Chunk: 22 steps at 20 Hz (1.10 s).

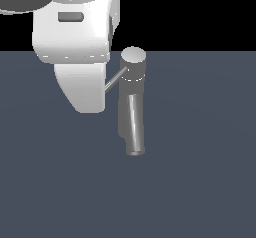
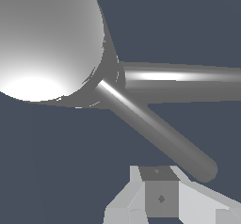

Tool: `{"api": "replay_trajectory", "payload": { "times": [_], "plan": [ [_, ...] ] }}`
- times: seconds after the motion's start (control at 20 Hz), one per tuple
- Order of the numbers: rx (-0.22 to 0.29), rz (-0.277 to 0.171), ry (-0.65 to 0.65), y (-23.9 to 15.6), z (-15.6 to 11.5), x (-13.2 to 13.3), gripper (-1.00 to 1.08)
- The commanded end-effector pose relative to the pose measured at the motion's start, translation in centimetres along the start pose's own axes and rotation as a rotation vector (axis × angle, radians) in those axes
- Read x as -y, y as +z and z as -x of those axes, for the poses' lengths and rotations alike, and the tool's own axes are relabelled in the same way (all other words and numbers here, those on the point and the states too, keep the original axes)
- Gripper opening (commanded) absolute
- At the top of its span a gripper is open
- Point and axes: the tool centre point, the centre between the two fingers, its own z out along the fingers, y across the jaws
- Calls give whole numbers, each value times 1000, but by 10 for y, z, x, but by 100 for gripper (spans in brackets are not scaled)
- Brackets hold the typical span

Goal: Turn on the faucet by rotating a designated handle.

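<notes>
The faucet (image 1: 131,99) is a grey metal cylinder standing upright, with a flat round lighter cap and a thin bright ring just beneath it. A thick tubular spout slants down from its body. The handle (image 1: 116,80), a slim straight rod, juts sideways from just under the cap.
</notes>
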Motion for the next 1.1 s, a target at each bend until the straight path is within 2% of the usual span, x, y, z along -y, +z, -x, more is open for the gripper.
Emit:
{"api": "replay_trajectory", "payload": {
  "times": [0.0,0.8,0.9,1.05],
  "plan": [
    [-12,3,22,1,-12,-5,-100],
    [-14,5,25,0,-29,-26,-100],
    [-8,-3,14,-1,-23,-21,-100],
    [-8,-2,15,-1,-28,-22,-100]
  ]
}}
